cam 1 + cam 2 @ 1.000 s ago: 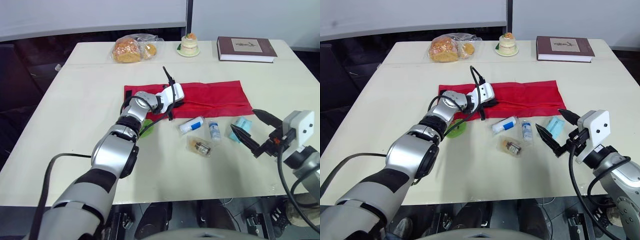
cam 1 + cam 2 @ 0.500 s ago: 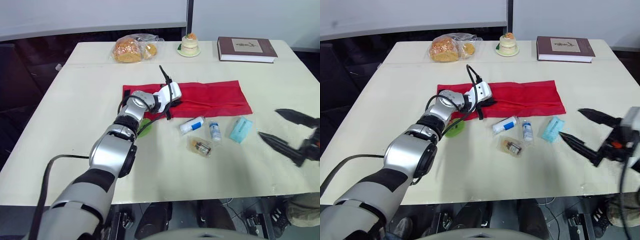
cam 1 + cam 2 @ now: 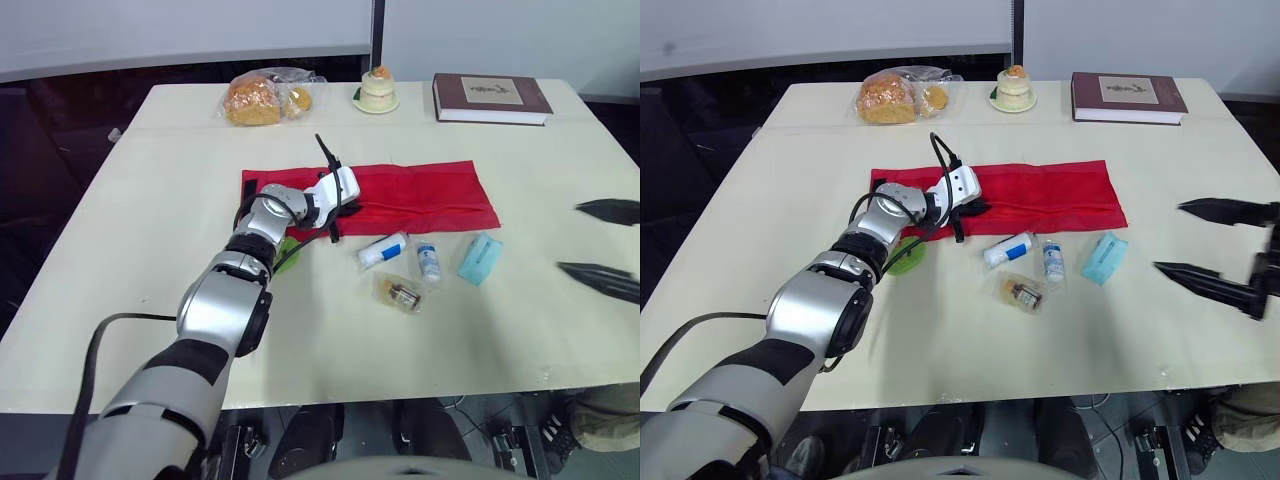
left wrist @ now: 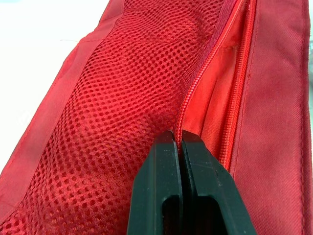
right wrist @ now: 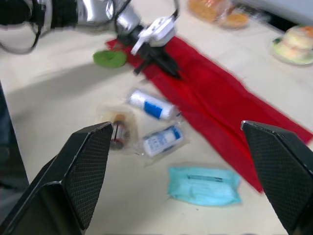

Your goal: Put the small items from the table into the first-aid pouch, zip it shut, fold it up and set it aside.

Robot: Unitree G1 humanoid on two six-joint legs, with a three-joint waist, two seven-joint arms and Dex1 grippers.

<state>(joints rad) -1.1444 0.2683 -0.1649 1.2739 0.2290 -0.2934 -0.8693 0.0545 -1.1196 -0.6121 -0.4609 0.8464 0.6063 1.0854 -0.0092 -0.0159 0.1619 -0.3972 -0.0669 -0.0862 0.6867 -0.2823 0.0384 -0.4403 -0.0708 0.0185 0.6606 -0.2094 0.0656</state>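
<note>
The red first-aid pouch (image 3: 425, 194) lies unfolded across the middle of the table. My left gripper (image 3: 338, 218) rests on its left part. In the left wrist view its fingers (image 4: 168, 171) are shut on the pouch's opening edge, between the mesh pocket and the zipper (image 4: 210, 49). In front of the pouch lie a white-and-blue tube (image 3: 383, 249), a small bottle packet (image 3: 428, 260), a teal wipe pack (image 3: 481, 258) and a bagged vial (image 3: 402, 293). A green item (image 3: 288, 250) sits under my left forearm. My right gripper (image 3: 1220, 245) hangs open at the table's right side, away from the items.
At the back of the table stand a bag of bread (image 3: 262, 98), a small cake on a plate (image 3: 379, 90) and a brown book (image 3: 490, 97). Bare tabletop (image 3: 150, 220) stretches to the left of the pouch and along the front edge.
My right gripper has swung right, away from the teal pack toward the table's right edge, and stays open. The left gripper keeps its hold on the pouch.
</note>
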